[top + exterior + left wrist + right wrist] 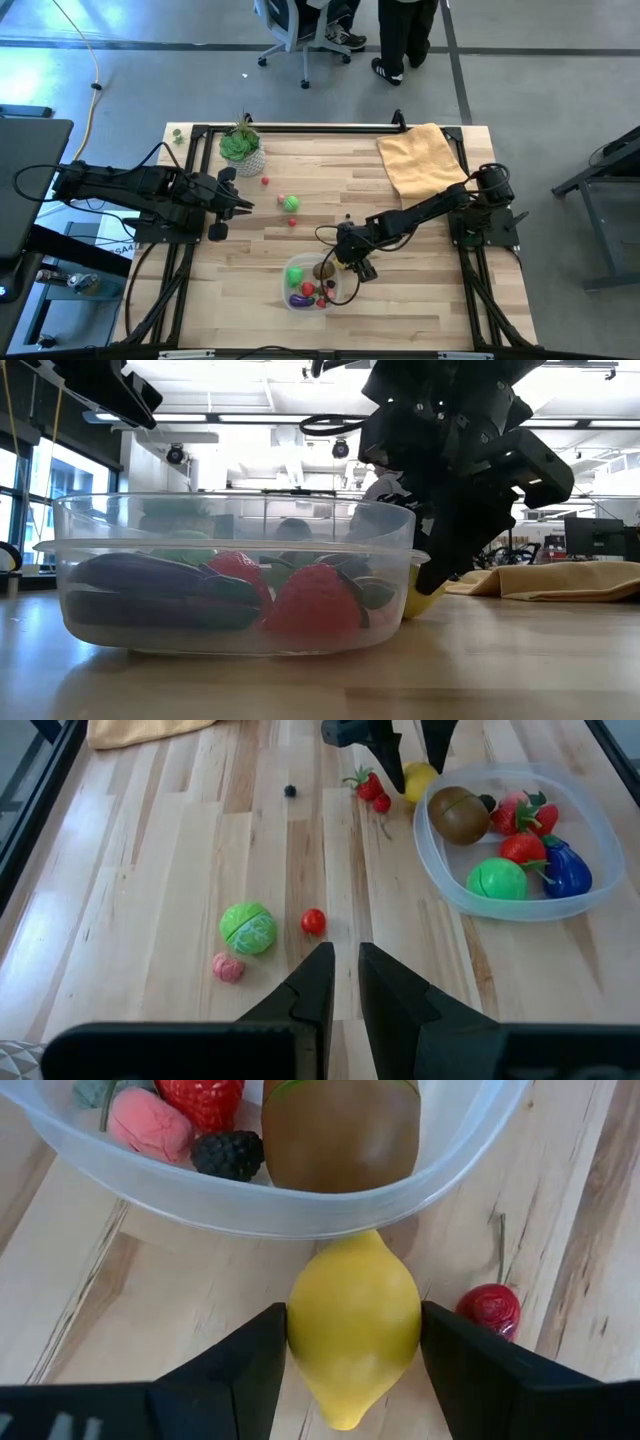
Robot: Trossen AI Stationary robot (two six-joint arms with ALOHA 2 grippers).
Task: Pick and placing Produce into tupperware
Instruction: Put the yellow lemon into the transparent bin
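Yellow lemon [353, 1325] sits clamped between the right end effector's [353, 1355] fingers just outside the tupperware [300, 1205] wall, a grip both wrist views show; from above [358, 266] the arm hides it. Kiwi [340, 1130] and blackberry [228, 1155] lie inside the tupperware. Well apart from the tupperware, the left end effector [343, 982] hangs with fingers together, holding nothing. Low view blurs the contents

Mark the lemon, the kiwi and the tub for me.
lemon [352, 1320], right wrist view, middle of its yellow body.
kiwi [340, 1130], right wrist view, its brown side.
tupperware [440, 870], left wrist view, bare clear rim.
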